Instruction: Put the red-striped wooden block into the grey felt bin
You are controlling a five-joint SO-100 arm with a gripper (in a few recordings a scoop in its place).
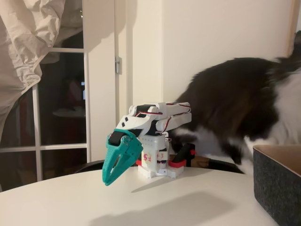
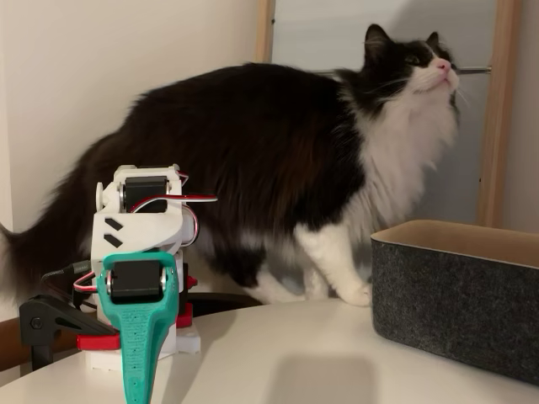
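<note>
My teal gripper (image 1: 108, 180) hangs off the folded white arm with its tips pointing forward and slightly down, well above the white table (image 1: 94, 202). Its jaws lie together, shut, and nothing is visible between them. In a fixed view the gripper (image 2: 135, 389) is seen edge-on at the lower left. The grey felt bin (image 1: 277, 188) stands at the right edge of the table, well away from the gripper; its tan lining shows at the rim (image 2: 455, 231). The red-striped wooden block is out of view.
A black-and-white cat (image 2: 253, 151) stands on the table right behind the arm and beside the bin; it appears blurred in a fixed view (image 1: 244, 103). A red-and-black clamp (image 1: 181, 160) holds the arm's base. Bare tabletop lies between gripper and bin.
</note>
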